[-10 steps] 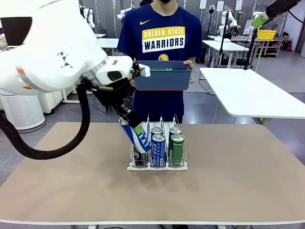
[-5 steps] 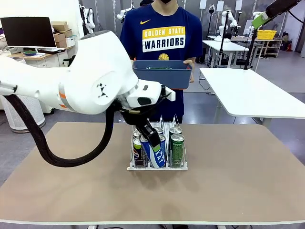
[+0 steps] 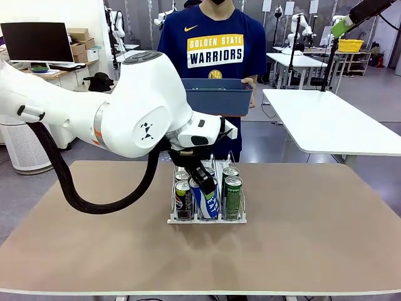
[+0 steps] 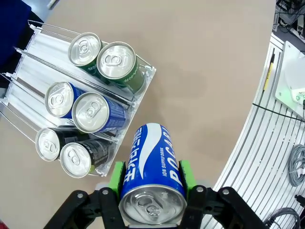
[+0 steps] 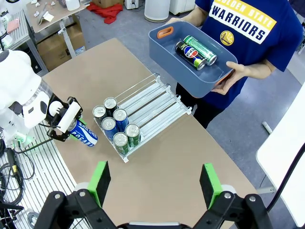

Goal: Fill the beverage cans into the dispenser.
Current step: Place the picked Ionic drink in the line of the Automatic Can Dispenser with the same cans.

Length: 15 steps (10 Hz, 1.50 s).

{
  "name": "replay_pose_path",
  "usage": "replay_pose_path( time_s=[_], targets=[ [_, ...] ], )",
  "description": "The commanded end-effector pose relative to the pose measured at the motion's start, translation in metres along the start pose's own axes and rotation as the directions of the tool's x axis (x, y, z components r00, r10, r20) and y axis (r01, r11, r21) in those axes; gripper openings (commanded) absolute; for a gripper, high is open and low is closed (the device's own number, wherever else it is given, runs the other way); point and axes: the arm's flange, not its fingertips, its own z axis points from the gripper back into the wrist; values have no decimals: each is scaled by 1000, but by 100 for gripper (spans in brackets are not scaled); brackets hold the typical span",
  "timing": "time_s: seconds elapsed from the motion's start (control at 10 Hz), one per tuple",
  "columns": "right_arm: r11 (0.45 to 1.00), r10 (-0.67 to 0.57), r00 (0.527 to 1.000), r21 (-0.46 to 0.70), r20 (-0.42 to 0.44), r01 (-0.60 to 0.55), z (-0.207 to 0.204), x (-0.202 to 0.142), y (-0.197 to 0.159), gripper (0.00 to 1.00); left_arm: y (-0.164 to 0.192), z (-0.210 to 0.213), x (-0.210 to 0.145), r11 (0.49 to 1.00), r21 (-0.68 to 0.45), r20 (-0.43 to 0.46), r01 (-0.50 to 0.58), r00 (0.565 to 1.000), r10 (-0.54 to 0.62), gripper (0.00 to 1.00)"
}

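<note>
Left hand [image 4: 151,179]: clenched on a blue can [image 4: 151,162], green pads [image 4: 116,177] on either side of its body near the silver top; the can hangs tilted, its base towards the desk [image 4: 205,71]; seen from the front, the hand [image 3: 199,179] holds that can [image 3: 205,202] over the near end of the dispenser [image 3: 207,220], in line with the middle lane; whether it touches the dispenser cannot be told.

Dispenser [image 4: 28,57]: near the middle of the desk [image 3: 313,238]; three lanes, two cans at the near end of each, all upright; one outer lane, green cans [image 4: 116,61]; middle lane, blue cans [image 4: 90,112]; other outer lane, black cans [image 4: 76,160]; far parts of the lanes bare.

Right hand [image 5: 155,183]: released, fingers wide apart, nothing between them; high above the desk [image 5: 167,162], well apart from the dispenser [image 5: 152,102]; from here the left hand [image 5: 64,119] and its can [image 5: 83,131] sit at the dispenser's near end.

Bin [image 5: 164,52]: blue-grey, held by the person at the far side, a hand [image 5: 243,71] on its rim; inside, lying flat side by side, one black can [image 5: 188,52] and one green can [image 5: 200,50].
</note>
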Motion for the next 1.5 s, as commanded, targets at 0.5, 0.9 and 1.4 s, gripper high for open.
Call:
replay_pose_path(
  time_s=[0.5, 0.9, 1.4],
  targets=[
    [1000, 0, 1000, 1, -1, 0, 0, -1, 1, 100, 3, -11, 5, 999, 29, -1, 31, 1000, -31, 57],
    [1000, 0, 1000, 1, -1, 0, 0, -1, 1, 100, 22, -34, 14, 997, 65, -16, 32, 999, -31, 57],
    [1000, 0, 1000, 1, -1, 0, 0, -1, 1, 100, 42, -38, 21, 989, 147, 14, -1, 1000, -2, 57]
  ],
)
